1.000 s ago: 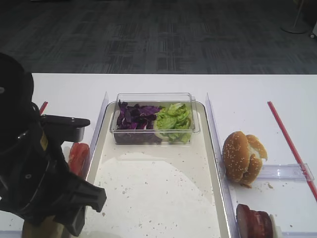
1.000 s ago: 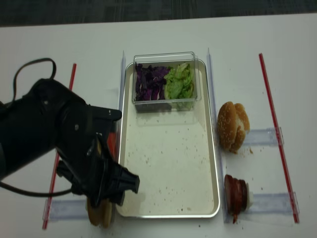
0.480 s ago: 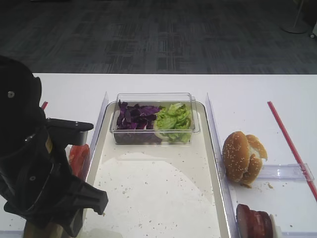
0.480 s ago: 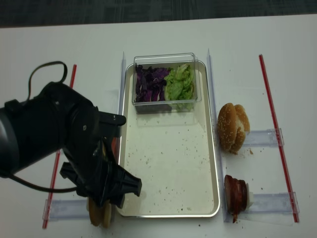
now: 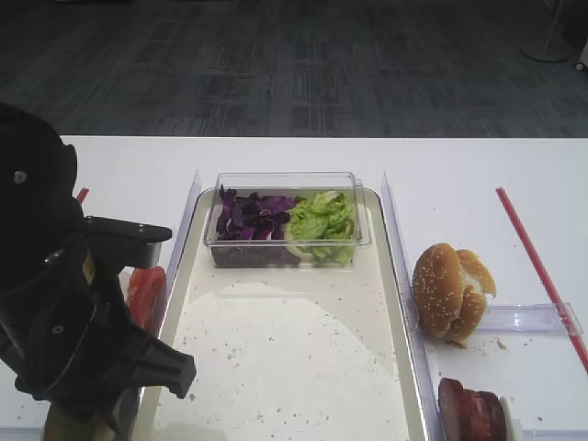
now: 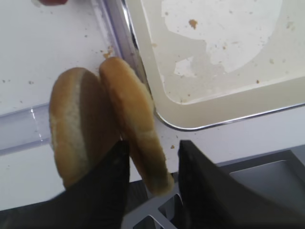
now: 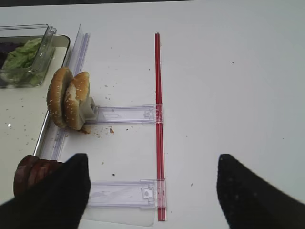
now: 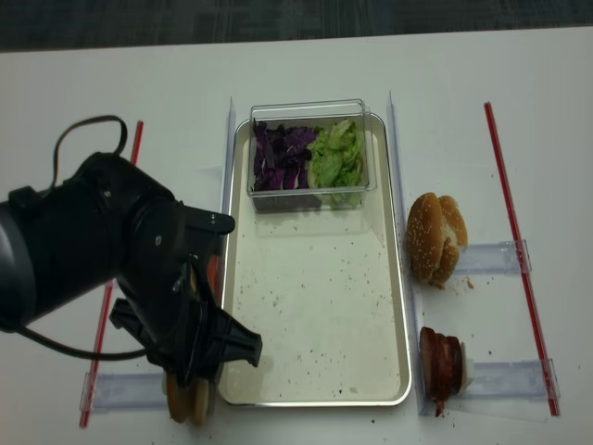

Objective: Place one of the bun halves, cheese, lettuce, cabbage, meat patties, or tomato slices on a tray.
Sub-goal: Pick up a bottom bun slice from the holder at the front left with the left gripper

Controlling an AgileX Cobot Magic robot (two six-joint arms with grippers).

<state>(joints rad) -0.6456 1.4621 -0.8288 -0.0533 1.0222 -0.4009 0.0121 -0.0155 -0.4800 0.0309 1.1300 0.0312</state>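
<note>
patties cut by btm edge | tomato slices part-hidden behind left arm

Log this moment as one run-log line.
stage: grasping | left gripper: closing around one bun half | tray: holds only salad box | right gripper: open, idle

A sesame-seeded bun stands on edge beside a red strip on the white table.
</note>
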